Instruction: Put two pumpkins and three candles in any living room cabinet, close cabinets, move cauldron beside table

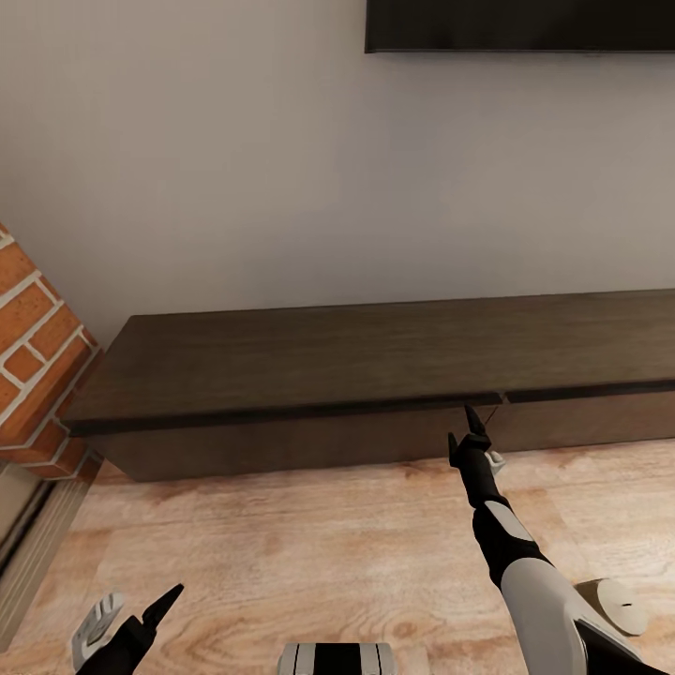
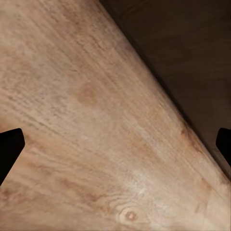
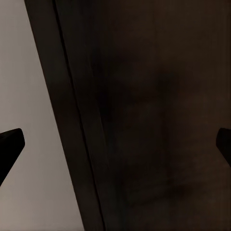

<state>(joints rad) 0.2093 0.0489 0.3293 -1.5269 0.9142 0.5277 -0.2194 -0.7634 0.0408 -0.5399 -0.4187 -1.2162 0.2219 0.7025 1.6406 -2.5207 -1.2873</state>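
**Dark wood, closed fronts, and a fingertip at the seam**

Brick shows at the far left edge, a column [image 1: 33, 361] beside the left end of the cabinet [image 1: 309, 356]. At the near left, the left gripper [image 1: 131, 609] hangs low over the pale plank floor [image 1: 309, 544], jaws spread and holding nothing; its wrist view looks down on bare floorboards with the cabinet's shadowed base along 1 side.

The long low cabinet runs across the scene against the wall, its 2 drawer fronts apparently shut and its top bare. Right of centre, the right gripper [image 1: 476, 433] reaches up to the top lip, close to the seam [image 1: 502, 397] between the fronts, jaws spread.

The likely risk: these fronts have no handles, so a fingertip could slip off the thin lip, or catch the wrong front so close to the seam.
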